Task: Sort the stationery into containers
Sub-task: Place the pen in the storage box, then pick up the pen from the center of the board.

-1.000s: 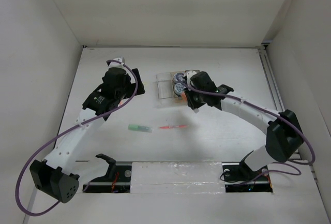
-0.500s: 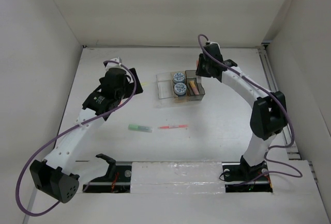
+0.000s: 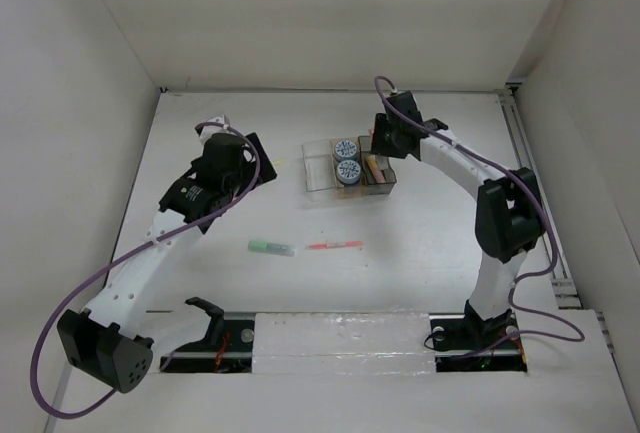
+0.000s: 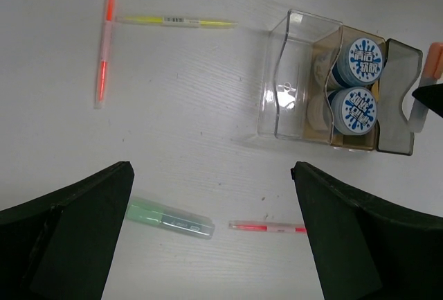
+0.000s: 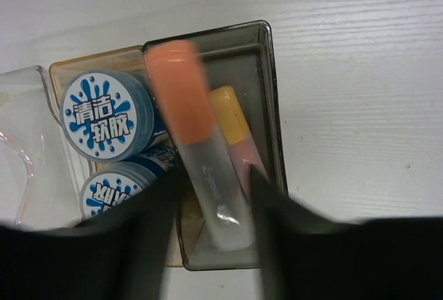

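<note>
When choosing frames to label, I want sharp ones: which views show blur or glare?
Right wrist: the orange-capped marker is soft, the right tool a dark blur. Left wrist: crisp, with glints on the clear bin. Top external: evenly lit, sharp.

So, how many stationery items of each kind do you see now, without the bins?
Rolls: 2
Markers: 3 (orange marker in the right tool, second marker in the grey bin, green marker)
Pens: 3 (red pen, orange pen, yellow pen)
Total: 8
</note>
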Robot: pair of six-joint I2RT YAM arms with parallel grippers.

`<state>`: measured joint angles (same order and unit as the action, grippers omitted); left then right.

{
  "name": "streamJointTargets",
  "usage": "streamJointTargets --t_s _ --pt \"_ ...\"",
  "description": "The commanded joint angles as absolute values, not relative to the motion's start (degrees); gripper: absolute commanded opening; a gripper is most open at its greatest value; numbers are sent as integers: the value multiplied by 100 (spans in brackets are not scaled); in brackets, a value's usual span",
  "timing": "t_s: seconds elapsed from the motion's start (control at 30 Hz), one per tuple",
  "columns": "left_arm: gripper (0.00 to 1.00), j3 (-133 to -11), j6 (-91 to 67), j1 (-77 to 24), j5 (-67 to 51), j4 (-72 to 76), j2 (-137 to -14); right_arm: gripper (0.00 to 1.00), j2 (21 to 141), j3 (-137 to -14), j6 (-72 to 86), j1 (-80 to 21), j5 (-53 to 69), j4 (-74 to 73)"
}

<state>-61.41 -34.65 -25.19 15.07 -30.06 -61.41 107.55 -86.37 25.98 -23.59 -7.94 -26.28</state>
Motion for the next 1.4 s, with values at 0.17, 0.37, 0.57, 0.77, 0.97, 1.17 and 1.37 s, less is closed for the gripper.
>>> streamJointTargets --t_s 0.17,0.37,0.57,0.77,0.97,1.17,1.37 --pt "100 -6108 -3981 -2531 1547 -3322 -5906 95 10486 -8657 2646 -2540 -878 -2382" --pt "100 -6108 -4262 -2531 1924 -3585 -5854 100 9890 -8640 2418 -2944 -818 -2312" --pt "100 -6459 -4263 -2479 2556 -3901 -5932 99 9309 -8185 2181 -3584 -602 -2121" --pt "100 -6935 -3992 -929 2236 -3939 -6100 97 9079 -7516 1364 -4736 165 -1583" --pt "100 -6786 -3665 676 1494 -3647 -6223 96 9552 -7303 906 -6080 28 -1090" --pt "100 -5838 -3814 677 1354 -2858 -5959 95 10431 -8145 844 -6574 -606 -1370" --pt "100 -5730 -3691 677 1230 -2856 -5749 92 11407 -8964 510 -6758 -1141 -1942"
